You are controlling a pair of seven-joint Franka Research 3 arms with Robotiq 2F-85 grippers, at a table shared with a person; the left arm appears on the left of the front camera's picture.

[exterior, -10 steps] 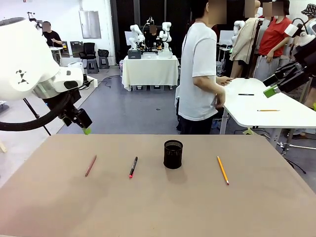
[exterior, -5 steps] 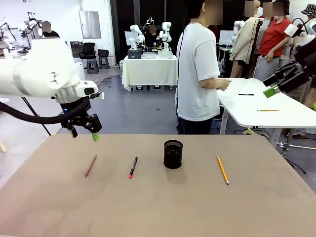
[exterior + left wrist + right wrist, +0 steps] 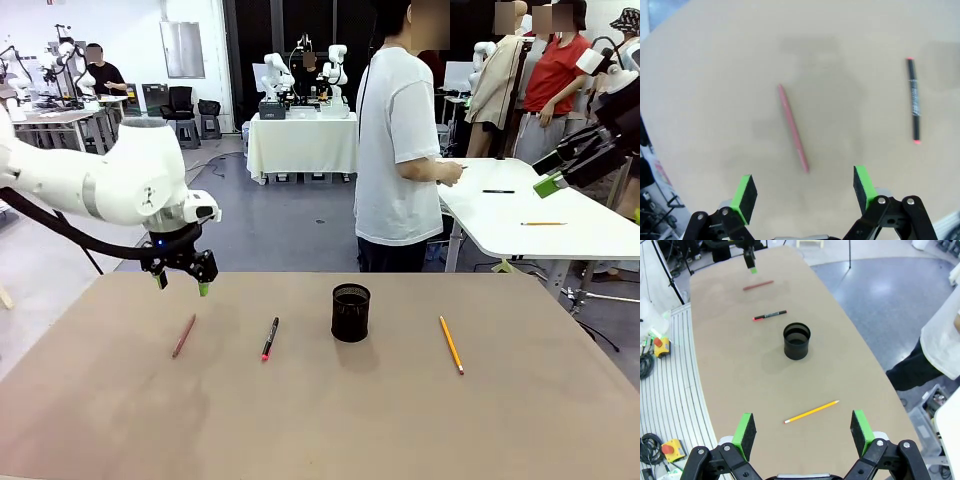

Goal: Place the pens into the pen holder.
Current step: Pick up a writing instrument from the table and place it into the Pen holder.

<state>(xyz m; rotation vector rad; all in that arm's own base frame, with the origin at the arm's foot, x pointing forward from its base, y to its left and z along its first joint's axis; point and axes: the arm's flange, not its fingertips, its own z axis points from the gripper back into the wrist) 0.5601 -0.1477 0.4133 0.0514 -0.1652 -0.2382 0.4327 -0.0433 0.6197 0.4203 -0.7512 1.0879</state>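
Left pincer (image 3: 181,281) hovers, jaws apart, above the dark red pen (image 3: 183,336); right pincer (image 3: 802,432) spread too. That thin pen lies flat on the bench (image 3: 350,430), so a shallow pinch could roll it away.

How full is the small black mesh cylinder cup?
Empty: the small black mesh cylinder cup stands upright, its open mouth showing nothing inside.

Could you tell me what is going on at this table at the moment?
The two arms are set to put pens into the black mesh pen holder, but nothing is held yet. The left gripper hovers open over the dark red pen, apart from it. The black pen with a red end and the yellow pencil lie on the table. The right gripper is open and raised. A person stands beyond, turned toward another table.
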